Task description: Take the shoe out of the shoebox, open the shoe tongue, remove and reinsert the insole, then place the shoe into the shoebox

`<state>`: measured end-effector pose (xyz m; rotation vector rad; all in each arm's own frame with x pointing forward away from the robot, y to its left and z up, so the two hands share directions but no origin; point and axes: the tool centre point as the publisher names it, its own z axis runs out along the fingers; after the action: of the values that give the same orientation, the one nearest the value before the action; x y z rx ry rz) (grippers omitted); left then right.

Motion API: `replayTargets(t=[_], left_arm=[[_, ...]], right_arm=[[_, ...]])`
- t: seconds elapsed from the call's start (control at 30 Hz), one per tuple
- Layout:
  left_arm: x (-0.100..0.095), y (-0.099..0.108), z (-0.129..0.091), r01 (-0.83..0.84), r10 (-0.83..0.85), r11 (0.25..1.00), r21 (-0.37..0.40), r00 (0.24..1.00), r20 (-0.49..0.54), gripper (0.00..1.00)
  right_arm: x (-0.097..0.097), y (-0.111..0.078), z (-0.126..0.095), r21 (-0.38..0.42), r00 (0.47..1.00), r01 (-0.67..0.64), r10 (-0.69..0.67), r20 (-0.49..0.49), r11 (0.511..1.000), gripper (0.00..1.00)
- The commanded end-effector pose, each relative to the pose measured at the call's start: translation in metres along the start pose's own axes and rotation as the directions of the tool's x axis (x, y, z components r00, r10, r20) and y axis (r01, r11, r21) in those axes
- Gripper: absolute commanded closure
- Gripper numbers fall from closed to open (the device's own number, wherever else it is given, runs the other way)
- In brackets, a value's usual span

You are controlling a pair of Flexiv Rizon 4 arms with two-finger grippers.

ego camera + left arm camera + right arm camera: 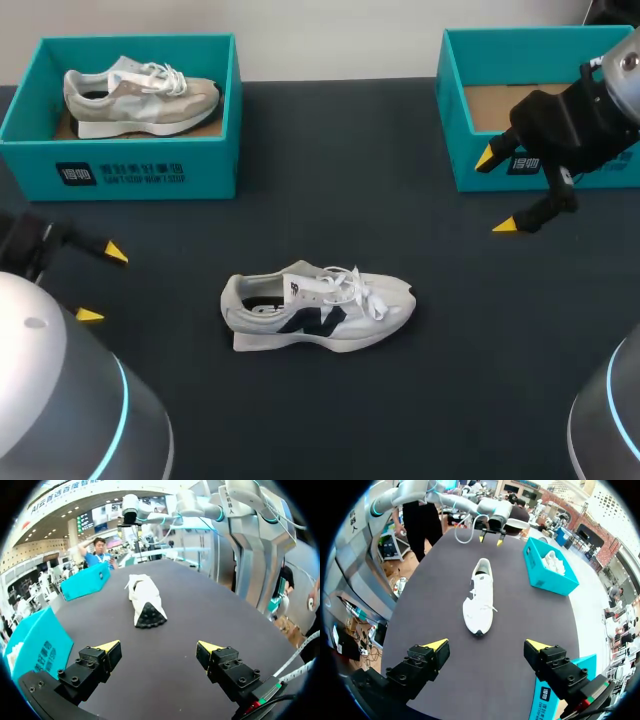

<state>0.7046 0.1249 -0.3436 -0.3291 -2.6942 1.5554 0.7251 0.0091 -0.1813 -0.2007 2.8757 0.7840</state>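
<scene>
Two silver-grey arms, black grippers tipped in yellow.
The left arm (60,400) and right arm (608,420) have rounded links ringed with glowing cyan. The left gripper (160,647) and right gripper (487,645) have blocky black fingers (90,667) studded with round screws. Pale braided cables (300,671) trail beside the left one.

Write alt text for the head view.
A white shoe stands on the table, toe right. The left box holds a beige shoe; the right gripper hovers open by the right box, the left gripper open at left.
</scene>
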Motion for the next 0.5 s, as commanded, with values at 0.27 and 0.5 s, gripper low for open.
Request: replayTargets(t=[0.27, 0.5], left_arm=[[0.003, 0.026, 0.005, 0.082, -0.087, 0.981, 0.177, 0.996, 0.025, 0.0], [0.009, 0.034, 0.003, 0.108, -0.136, 0.967, 0.233, 0.985, 0.105, 0.0]], right_arm=[[-0.001, 0.0, 0.002, 0.002, 1.0, -0.001, 0.001, -0.002, 1.0, 0.0], [-0.001, 0.0, 0.002, 0.002, 1.0, -0.001, 0.001, -0.002, 1.0, 0.0]])
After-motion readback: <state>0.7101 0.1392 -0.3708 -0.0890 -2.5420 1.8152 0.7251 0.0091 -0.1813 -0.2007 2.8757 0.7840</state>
